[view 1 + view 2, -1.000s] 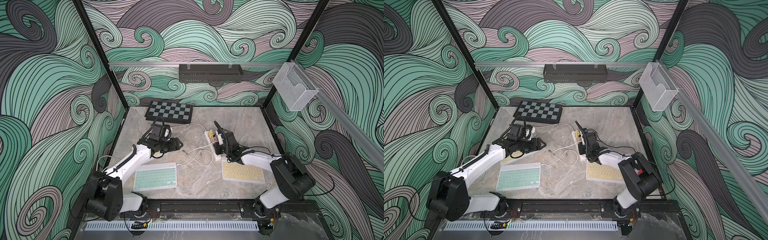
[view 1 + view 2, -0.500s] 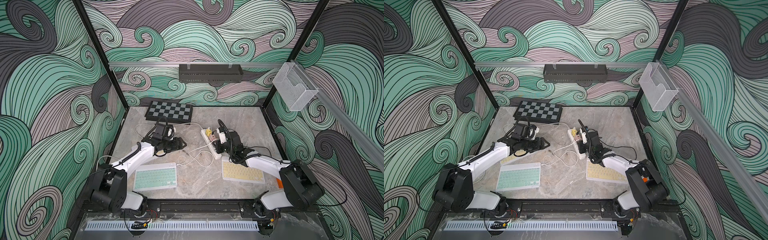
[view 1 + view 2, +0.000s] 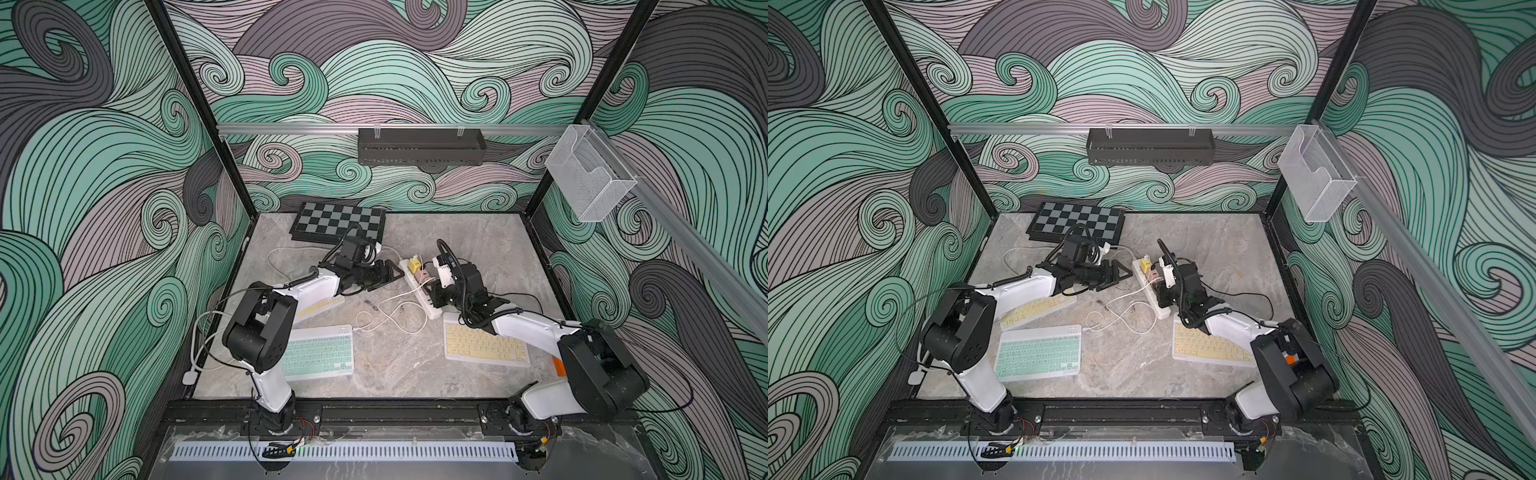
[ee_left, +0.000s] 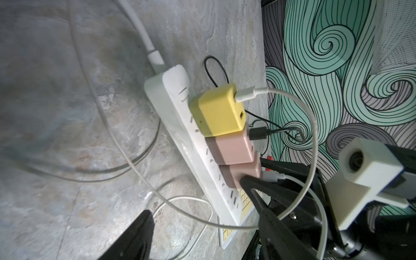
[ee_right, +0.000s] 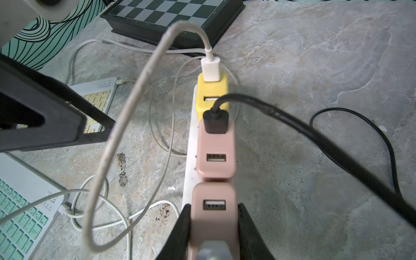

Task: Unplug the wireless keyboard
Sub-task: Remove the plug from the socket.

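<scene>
A white power strip (image 3: 431, 311) lies mid-table with a yellow charger (image 5: 212, 99) and two pink chargers in a row. My right gripper (image 5: 213, 207) is shut on the pink charger (image 5: 213, 227) nearest its camera, one finger on each side; a white plug sits in that charger's near end. My left gripper (image 3: 390, 272) hangs open just left of the strip, nothing between its fingers (image 5: 45, 117). A green wireless keyboard (image 3: 318, 353) lies front left, a white cable (image 3: 390, 320) running from its back corner in loops toward the strip.
A yellow keyboard (image 3: 484, 345) lies under my right arm, another (image 3: 320, 305) under my left arm. A black cable (image 5: 315, 139) plugs into the middle pink charger (image 5: 216, 153). A chessboard (image 3: 338, 220) sits at the back. A white cable (image 5: 135, 108) arcs from the yellow charger.
My left gripper has moved right, closer to the power strip, still open. My right gripper stays shut on the pink charger while its arm has risen a little.
</scene>
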`<state>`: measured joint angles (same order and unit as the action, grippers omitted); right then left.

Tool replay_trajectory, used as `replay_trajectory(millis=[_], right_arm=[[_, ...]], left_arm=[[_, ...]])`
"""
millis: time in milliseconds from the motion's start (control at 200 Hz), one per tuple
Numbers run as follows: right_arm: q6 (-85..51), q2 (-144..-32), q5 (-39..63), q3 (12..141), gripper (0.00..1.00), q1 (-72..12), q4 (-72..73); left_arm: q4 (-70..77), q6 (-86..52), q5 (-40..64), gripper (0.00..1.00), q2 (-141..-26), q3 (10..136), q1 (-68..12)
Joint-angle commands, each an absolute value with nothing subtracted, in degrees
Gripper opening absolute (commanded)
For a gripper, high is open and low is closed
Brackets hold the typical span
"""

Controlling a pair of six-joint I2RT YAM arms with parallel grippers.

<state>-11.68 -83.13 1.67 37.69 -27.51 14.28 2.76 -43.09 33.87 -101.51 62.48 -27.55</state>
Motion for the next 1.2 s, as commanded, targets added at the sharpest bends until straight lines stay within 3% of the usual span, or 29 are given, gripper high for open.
replay_trajectory(millis=[0,565,1191], right_arm=[[-11.9,-81.7,3.3,38.5,0.0,-27.3,20.9],[-13.4,-82.8,4.6,40.3,0.0,-27.3,22.2],[-15.3,-82.6,4.5,42.2,0.0,-27.4,21.3]], left_arm=[[8.8,-47.9,35.4,0.72,-104.4,65.1,-28.4],[15.2,-55.2,34.9,0.63,-113.5,68.3,-30.5],[21.9,-60.4,32.6,0.51,-116.0,65.3,-31.5]])
